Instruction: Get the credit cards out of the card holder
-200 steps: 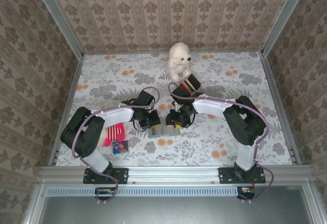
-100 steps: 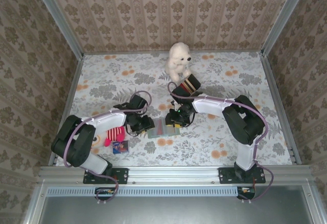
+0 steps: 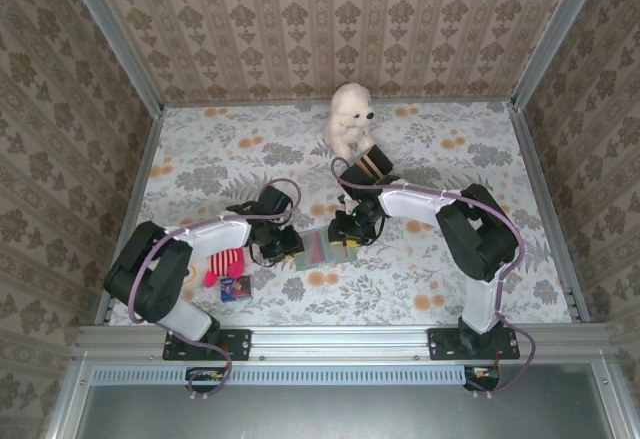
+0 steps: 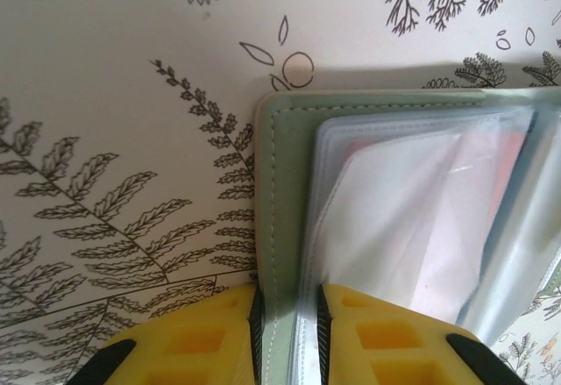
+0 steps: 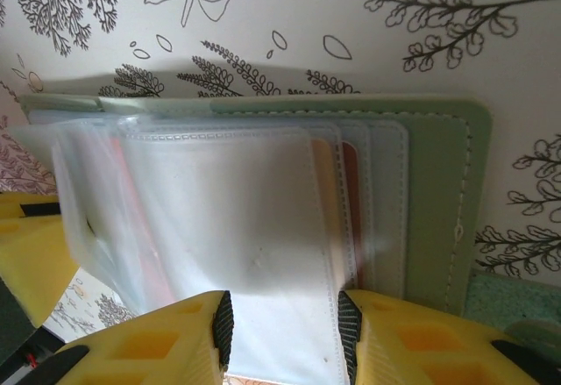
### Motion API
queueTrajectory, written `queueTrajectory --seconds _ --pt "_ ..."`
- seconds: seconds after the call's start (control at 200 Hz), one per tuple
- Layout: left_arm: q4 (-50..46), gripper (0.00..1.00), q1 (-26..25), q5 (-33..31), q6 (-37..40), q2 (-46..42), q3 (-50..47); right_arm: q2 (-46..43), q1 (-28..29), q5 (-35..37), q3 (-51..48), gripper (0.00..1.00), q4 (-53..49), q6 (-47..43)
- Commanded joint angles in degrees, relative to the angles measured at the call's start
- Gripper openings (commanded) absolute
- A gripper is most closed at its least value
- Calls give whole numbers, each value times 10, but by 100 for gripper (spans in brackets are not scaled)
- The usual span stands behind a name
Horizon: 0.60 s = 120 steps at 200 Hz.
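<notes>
The sage-green card holder point(image 3: 322, 248) lies open on the floral table between both grippers. My left gripper point(image 4: 287, 310) is closing on its left edge, its fingers on either side of the green cover point(image 4: 279, 227) and the rims of the clear pockets. In those pockets the credit cards show as a pinkish one point(image 4: 386, 153) and a red edge point(image 5: 348, 183) beside an orange one. My right gripper point(image 5: 285, 315) stands open over the fanned clear pocket leaves point(image 5: 237, 227), one finger on each side of the top leaf. In the top view the left gripper point(image 3: 283, 243) and right gripper point(image 3: 350, 233) flank the holder.
A white plush bear point(image 3: 350, 117) sits at the back, with a striped box point(image 3: 368, 166) just in front of it near the right forearm. A pink striped thing point(image 3: 225, 262) and a small dark blue packet point(image 3: 236, 288) lie by the left arm.
My left gripper drew back leftward from over the holder and now sits at its left edge. The holder has shifted slightly to the right and turned a little. My right gripper barely moved.
</notes>
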Motion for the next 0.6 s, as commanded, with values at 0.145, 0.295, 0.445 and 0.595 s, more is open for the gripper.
queueTrajectory --seconds 0.145,0.295,0.445,0.595 --pt "22 20 -19 30 -4 41 10 17 3 -57 12 40 -9 -24" --pt "17 20 -20 26 -1 43 14 -10 -1 -74 3 40 29 -16" --pt "9 20 -20 22 4 42 18 -34 -12 -87 -14 40 54 -6" --pt "7 20 -20 21 5 43 22 -41 -20 -103 -26 40 69 -1"
